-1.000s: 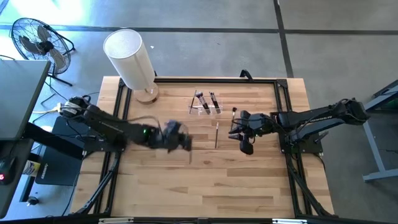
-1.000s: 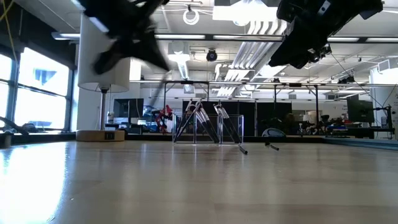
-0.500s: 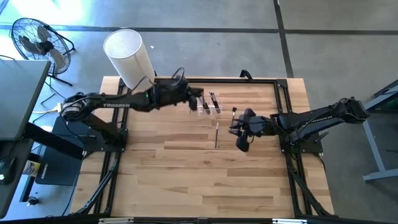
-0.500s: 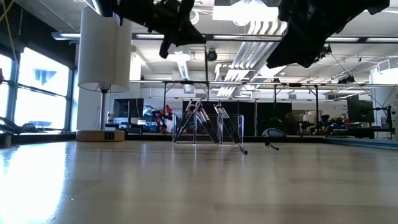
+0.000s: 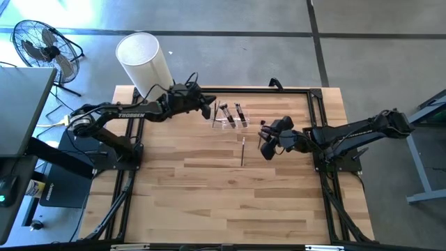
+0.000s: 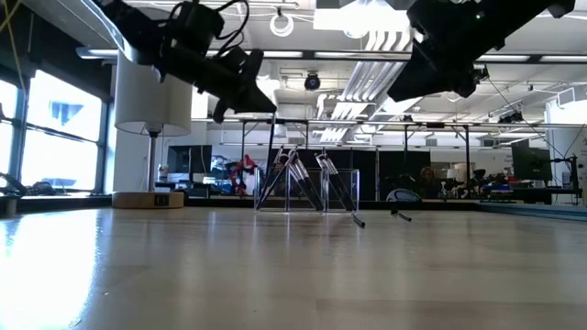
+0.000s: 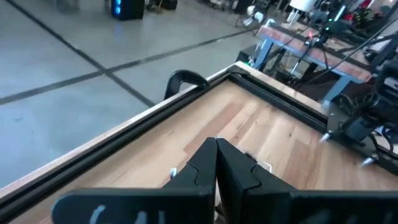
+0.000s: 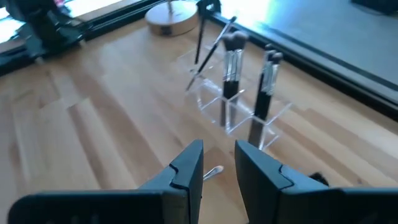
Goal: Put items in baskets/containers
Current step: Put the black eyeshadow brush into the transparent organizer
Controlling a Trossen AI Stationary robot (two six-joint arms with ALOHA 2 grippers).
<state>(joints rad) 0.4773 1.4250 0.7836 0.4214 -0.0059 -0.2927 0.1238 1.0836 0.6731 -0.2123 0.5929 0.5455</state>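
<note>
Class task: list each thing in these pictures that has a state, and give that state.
Left claw: shut, a thin dark brush in it.
Right claw: open, empty, above the table.
Clear holder: upright, holding brushes.
Held brushes: standing, leaning.
Loose brush: lying flat on the table.
White cylinder: upright.

Clear holder (image 8: 239,115) walls near-invisible, edges only; loose brush (image 8: 213,172) partly behind right-wrist jaws.
</note>
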